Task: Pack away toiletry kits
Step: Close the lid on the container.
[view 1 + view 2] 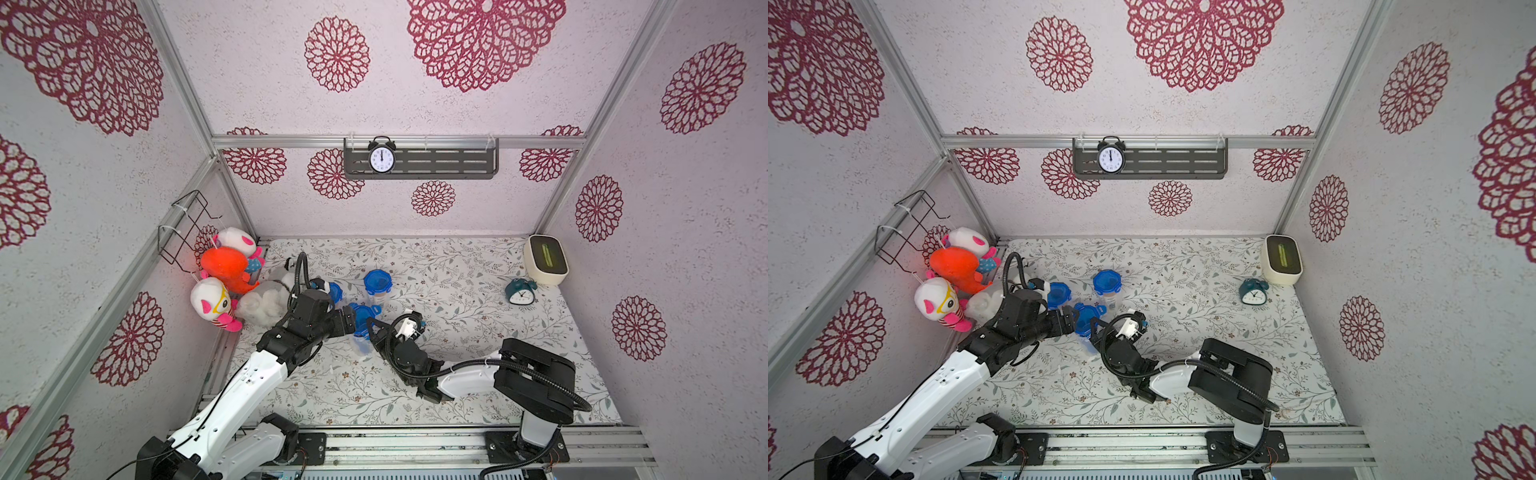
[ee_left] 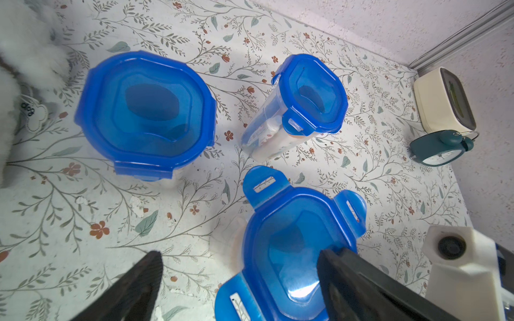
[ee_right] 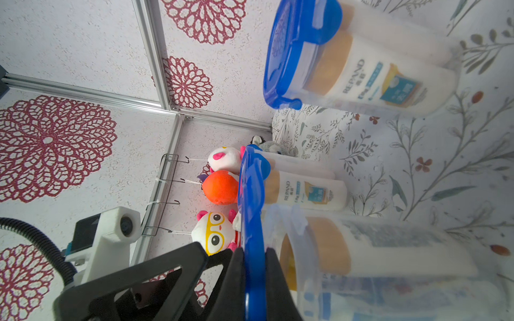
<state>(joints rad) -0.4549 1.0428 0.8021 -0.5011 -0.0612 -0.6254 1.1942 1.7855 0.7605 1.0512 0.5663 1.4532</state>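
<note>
Right pincer (image 3: 254,266) clamped on nearest lid (image 2: 292,236), left pincer (image 2: 239,254) apart — cup (image 1: 360,347) below largely hidden in both top views

A test booth dressed up as a home room
Flower-patterned wallpaper (image 1: 478,41) covers flat panels held in a bare aluminium frame (image 1: 399,142). Robot arms (image 1: 249,382) are bolted to a metal rail (image 1: 395,446) at the edge of a floral table cover (image 1: 457,270). An alarm clock (image 1: 381,158) sits on a shelf (image 1: 449,164), and plush toys (image 1: 226,266) hang from a wire rack (image 1: 183,226).

nearest cup (image 1: 360,345): partly hidden by left arm (image 1: 266,365) | bottle label (image 3: 389,236): blurred
</note>
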